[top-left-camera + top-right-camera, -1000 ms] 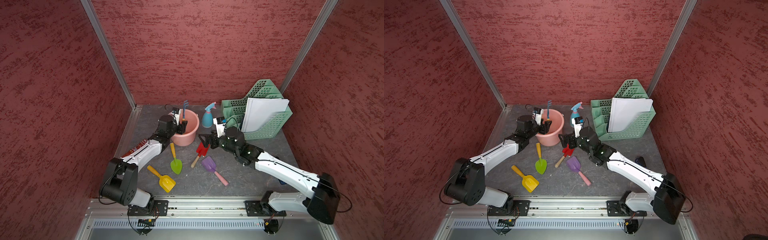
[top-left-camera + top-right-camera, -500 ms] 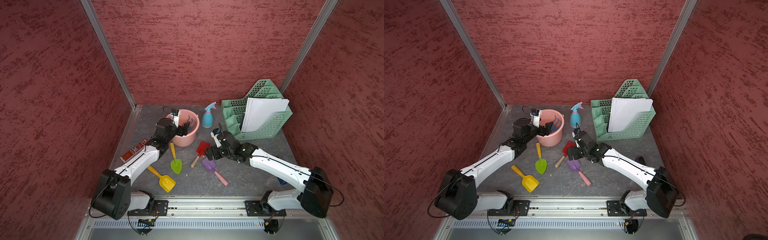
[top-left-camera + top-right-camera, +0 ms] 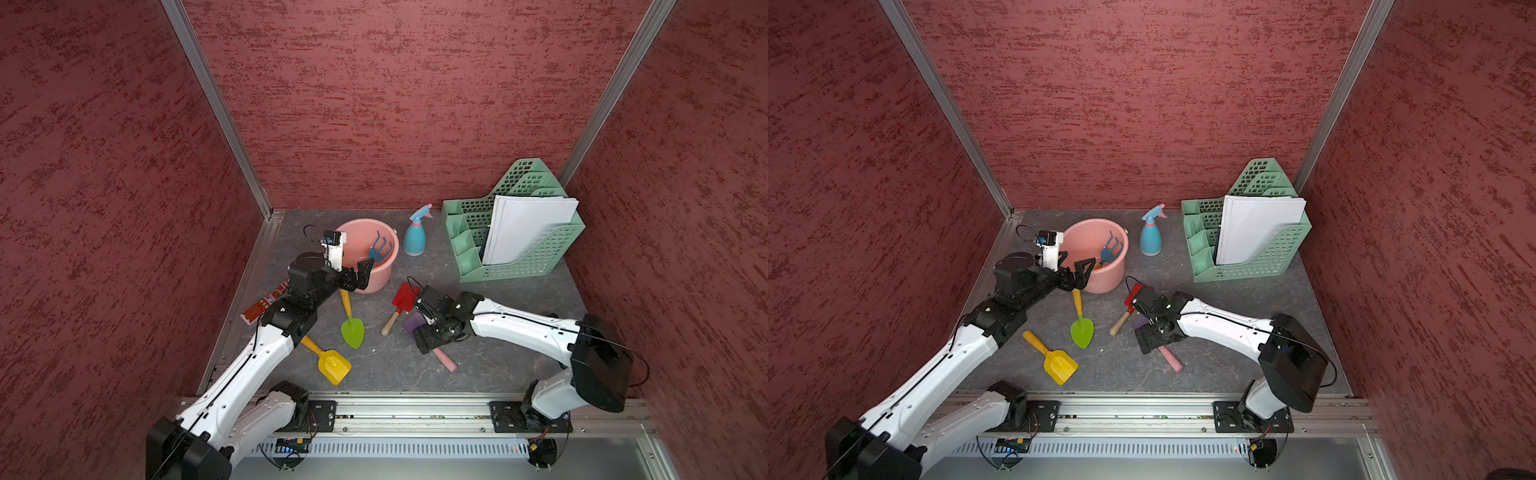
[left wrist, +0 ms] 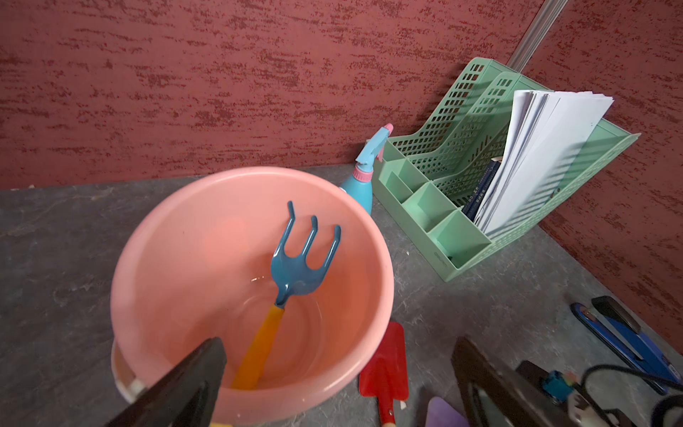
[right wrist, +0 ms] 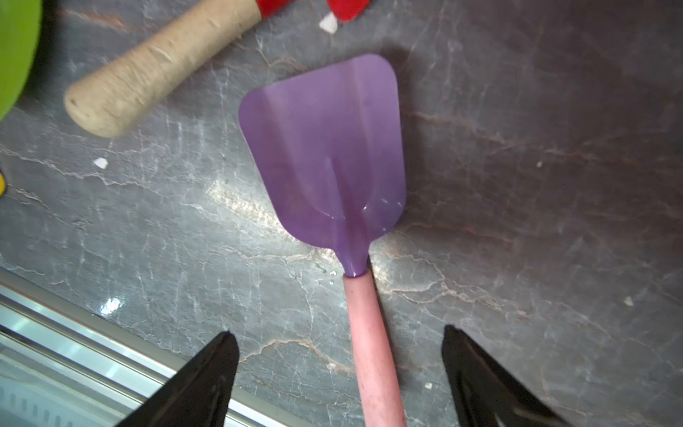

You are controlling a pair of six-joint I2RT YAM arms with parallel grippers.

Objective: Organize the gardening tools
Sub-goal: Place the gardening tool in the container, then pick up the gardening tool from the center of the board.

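Grey marbled tabletop (image 3: 498,374) looks slick: the right gripper (image 5: 338,332), jaws wide and empty, straddles the round pink handle of the purple scoop (image 5: 325,155), which may roll or swing into the red scoop (image 3: 405,297) if one jaw lands first. The left gripper (image 3: 1077,268) hangs open, holding nothing, near the pink bucket (image 4: 251,170) containing the blue fork (image 4: 303,255). Seen from above, the right arm hides much of that purple scoop.

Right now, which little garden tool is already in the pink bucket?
The blue fork with the orange handle. The green trowel, yellow scoop, red scoop and purple scoop lie on the table.
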